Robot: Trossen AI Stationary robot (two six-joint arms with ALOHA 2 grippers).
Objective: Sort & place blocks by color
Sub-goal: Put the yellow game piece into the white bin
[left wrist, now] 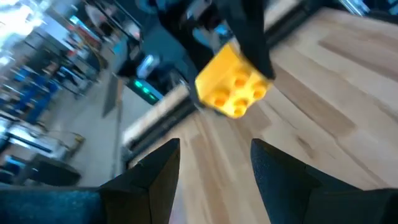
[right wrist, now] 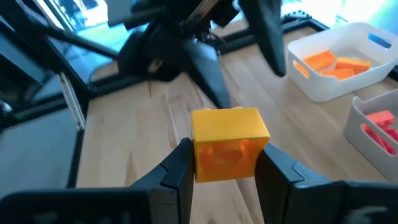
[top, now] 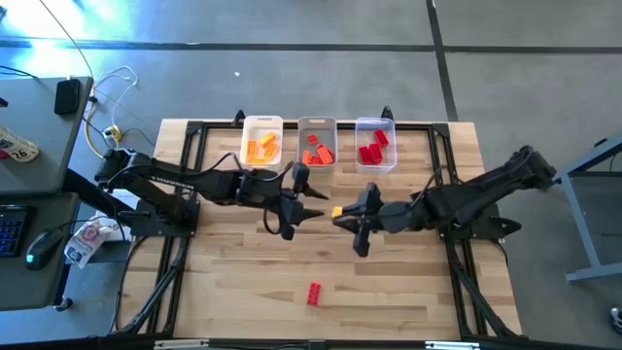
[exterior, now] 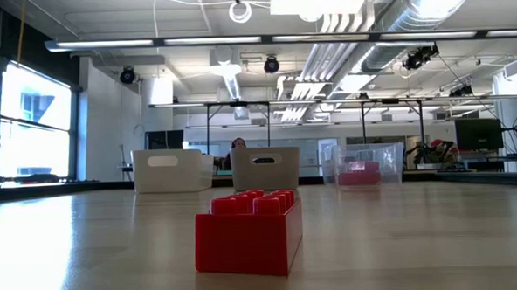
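Note:
My right gripper (top: pixel 340 213) is shut on a yellow-orange block (top: pixel 336 210) above the middle of the table; the block also shows in the right wrist view (right wrist: pixel 227 146). My left gripper (top: pixel 317 205) is open and empty, its fingers (left wrist: pixel 155 177) pointing at the block (left wrist: pixel 233 84) from just to its left. A red block (top: pixel 313 294) lies flat on the table near the front edge, close up in the low view (exterior: pixel 247 231). At the far edge, a white bin (top: pixel 260 141) holds orange blocks, a grey bin (top: pixel 316 144) orange-red ones and a clear bin (top: pixel 375 144) red ones. My right gripper pinches the yellow-orange block by two opposite side faces (right wrist: pixel 198 152) between its two fingers (right wrist: pixel 177 171). The fingers come about level from the table's right side. The block is lifted clear of the table, its studded face (left wrist: pixel 239 93) turned toward my left gripper.
The three bins stand side by side at the far edge, also seen in the low view: white (exterior: pixel 172 171), grey (exterior: pixel 266 169), clear (exterior: pixel 369 166). Bare wood lies between the grippers and the red block. A desk with cables and a mouse (top: pixel 39 248) stands left of the table.

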